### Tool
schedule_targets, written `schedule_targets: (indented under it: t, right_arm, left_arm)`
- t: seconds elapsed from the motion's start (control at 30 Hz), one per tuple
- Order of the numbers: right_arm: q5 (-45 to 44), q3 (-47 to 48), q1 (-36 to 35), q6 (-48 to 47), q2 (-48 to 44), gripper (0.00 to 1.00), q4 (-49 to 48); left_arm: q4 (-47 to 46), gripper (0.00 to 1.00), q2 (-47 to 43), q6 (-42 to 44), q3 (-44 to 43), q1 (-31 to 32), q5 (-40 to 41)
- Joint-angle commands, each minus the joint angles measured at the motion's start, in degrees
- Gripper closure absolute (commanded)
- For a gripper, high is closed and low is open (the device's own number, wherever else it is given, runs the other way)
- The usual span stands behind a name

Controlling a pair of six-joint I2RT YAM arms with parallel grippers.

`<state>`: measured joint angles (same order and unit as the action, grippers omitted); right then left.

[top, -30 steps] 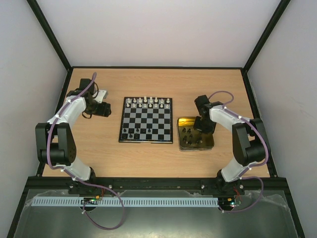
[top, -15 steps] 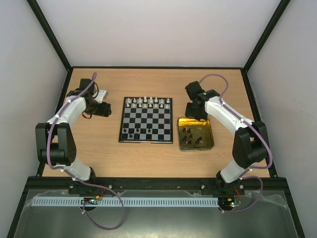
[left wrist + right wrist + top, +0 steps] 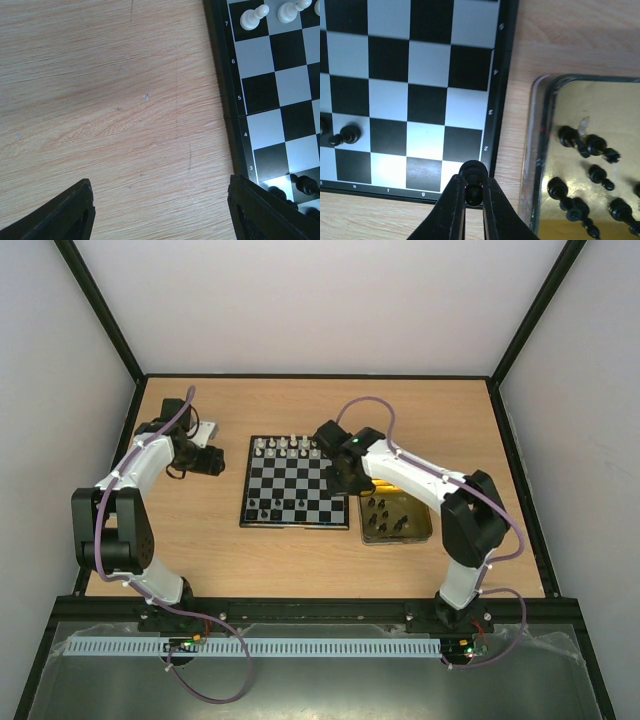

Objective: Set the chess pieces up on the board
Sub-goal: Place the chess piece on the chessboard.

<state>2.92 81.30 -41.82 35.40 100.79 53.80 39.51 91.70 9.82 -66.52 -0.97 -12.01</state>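
Your right gripper (image 3: pixel 472 192) is pinched narrow on a black pawn (image 3: pixel 473 172), whose round head shows just above the fingertips. In the wrist view the pawn shows against the corner of the board (image 3: pixel 410 75) that lies nearest the tin (image 3: pixel 540 150), at about 5 o'clock of the checks (you cannot tell from here whether it touches the surface). From above, the right arm reaches over from the tin's side and its wrist hangs over the board's 3 o'clock edge.

The tin lies just beside the board at 3 o'clock, and several loose black chessmen (image 3: pixel 592 145) lie tumbled in it. On the board, white chessmen (image 3: pixel 298 447) fill the rows along the 12 o'clock edge. A few standing black chessmen (image 3: pixel 350 134) are near the 6 o'clock edge, mostly toward 7 o'clock.

Your left gripper (image 3: pixel 160 182) stands wide and holds nothing. Bare wooden table (image 3: pixel 125 100) shows between its fingers. It sits at 9 o'clock of the board, just off the rim.
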Motion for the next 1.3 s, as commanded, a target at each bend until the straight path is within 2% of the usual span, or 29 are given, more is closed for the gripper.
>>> schedule_targets:
  t: [0.0,0.53,0.8,1.27]
  right_arm:
    - [1.18,3.23,-2.54,0.48,3.05,0.92,3.1]
    - [5.23,11.28,-4.25,-1.06,12.18,0.94,3.33]
    - [4.82,15.13,-6.31,-1.56,15.53,0.94,4.78]
    - [2.63,16.35,-6.87,-2.66,17.67,0.94,7.08]
  left_arm:
    - [0.18,0.27,-1.74,-0.41,0.5,0.18,-0.55]
    - [-0.18,0.27,-3.55,-0.33,1.85,0.09,-0.09]
    - [-0.35,0.27,-3.44,-0.35,1.66,0.0,-0.12]
    - [-0.94,0.27,-3.28,-0.42,1.83,-0.24,-0.5]
